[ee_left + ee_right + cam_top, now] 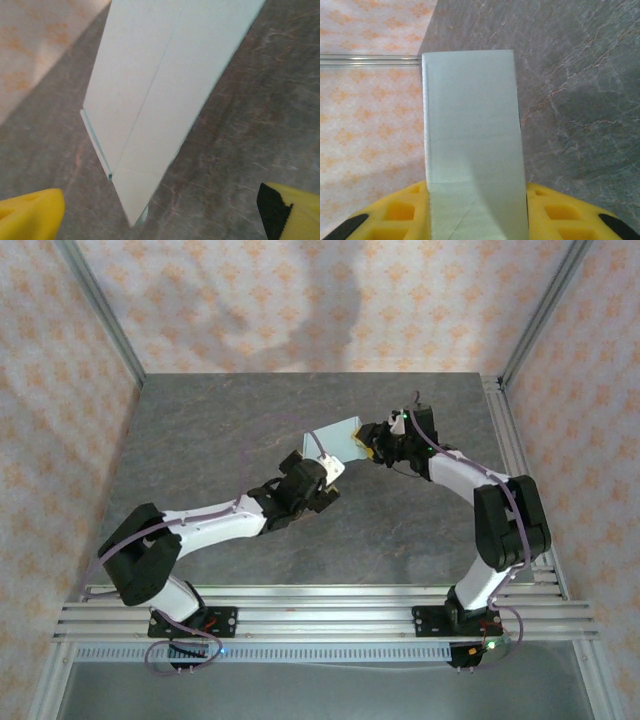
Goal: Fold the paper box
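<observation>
The paper box (pixel 337 434) is a slim pale mint card box, held up off the grey table near its middle. My right gripper (pixel 377 447) is shut on the box's right end. In the right wrist view the box (pixel 472 125) stands between the yellow fingers (pixel 400 212), which press on both sides of it. My left gripper (pixel 322 475) sits just in front of the box's near left corner. In the left wrist view its yellow fingertips (pixel 30 215) stand wide apart, open, with the box's lower corner (pixel 145 165) ahead of them, untouched.
The table (pixel 220 420) has a dark grey stone pattern. Aluminium rails (pixel 320 615) carry the arm bases along the near edge. Metal frame posts (pixel 100 310) and patterned walls (pixel 300 300) close in the back and sides.
</observation>
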Controlling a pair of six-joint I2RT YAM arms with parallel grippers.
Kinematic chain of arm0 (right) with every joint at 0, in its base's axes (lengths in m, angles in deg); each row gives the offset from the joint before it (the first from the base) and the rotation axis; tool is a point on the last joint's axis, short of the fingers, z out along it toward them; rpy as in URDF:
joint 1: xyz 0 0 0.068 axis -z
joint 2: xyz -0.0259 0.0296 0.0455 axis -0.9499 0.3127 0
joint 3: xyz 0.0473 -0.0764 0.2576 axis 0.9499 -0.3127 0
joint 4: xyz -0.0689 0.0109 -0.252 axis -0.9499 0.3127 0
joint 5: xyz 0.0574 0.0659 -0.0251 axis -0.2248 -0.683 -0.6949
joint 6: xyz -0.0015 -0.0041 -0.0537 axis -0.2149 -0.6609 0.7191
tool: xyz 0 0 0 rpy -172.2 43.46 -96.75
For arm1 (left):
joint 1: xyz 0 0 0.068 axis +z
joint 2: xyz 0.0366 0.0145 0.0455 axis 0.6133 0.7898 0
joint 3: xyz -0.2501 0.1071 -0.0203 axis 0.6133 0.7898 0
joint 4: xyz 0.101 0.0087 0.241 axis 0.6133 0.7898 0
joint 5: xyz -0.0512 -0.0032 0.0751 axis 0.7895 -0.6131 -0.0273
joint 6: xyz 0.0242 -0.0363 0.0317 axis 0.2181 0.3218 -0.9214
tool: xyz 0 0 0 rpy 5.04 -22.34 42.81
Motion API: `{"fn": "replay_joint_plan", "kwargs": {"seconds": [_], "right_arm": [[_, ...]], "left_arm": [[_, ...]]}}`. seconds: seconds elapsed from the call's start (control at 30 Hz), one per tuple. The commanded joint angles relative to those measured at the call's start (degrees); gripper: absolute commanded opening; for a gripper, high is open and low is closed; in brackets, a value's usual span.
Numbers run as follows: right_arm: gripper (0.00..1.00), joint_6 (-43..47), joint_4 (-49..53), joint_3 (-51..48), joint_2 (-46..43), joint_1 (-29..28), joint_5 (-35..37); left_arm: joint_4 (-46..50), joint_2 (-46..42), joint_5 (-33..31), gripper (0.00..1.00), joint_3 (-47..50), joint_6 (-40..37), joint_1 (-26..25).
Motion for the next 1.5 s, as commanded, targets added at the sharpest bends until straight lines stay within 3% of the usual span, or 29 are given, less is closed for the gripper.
{"fn": "replay_joint_plan", "kwargs": {"seconds": [0.0,0.17,0.73,1.0,1.13,1.2,1.3,1.47], "right_arm": [[0.33,-5.51,-6.59,-3.00,-2.30,1.37,-4.92],[0.33,-6.52,-6.47,-5.61,-4.78,2.39,-7.06],[0.32,-4.72,2.41,-6.98,-9.15,2.60,-13.29],[0.33,-0.89,9.08,-6.84,-10.88,2.68,-12.73],[0.34,-0.50,9.92,-6.56,-10.63,2.66,-11.16],[0.36,-0.12,10.62,-6.15,-10.38,2.71,-10.57],[0.41,0.90,11.12,-5.82,-10.66,2.66,-9.58],[0.55,7.08,18.49,-3.91,-12.06,2.71,-5.74]], "left_arm": [[-9.93,2.88,-14.36,1.00,1.30,-7.59,-1.88],[-17.13,6.43,-21.18,1.00,1.99,-12.97,-3.09],[-24.34,11.25,-24.08,0.94,1.33,-18.76,-3.36],[-24.02,11.29,-23.08,0.73,-0.06,-18.42,-3.44],[-22.15,10.20,-22.53,0.58,0.34,-17.41,-3.61],[-20.10,9.77,-21.89,0.56,0.22,-16.70,-3.62],[-17.69,9.83,-21.81,0.49,-0.02,-15.20,-3.68],[-12.16,9.97,-21.95,0.47,-1.47,-10.91,-3.71]]}}
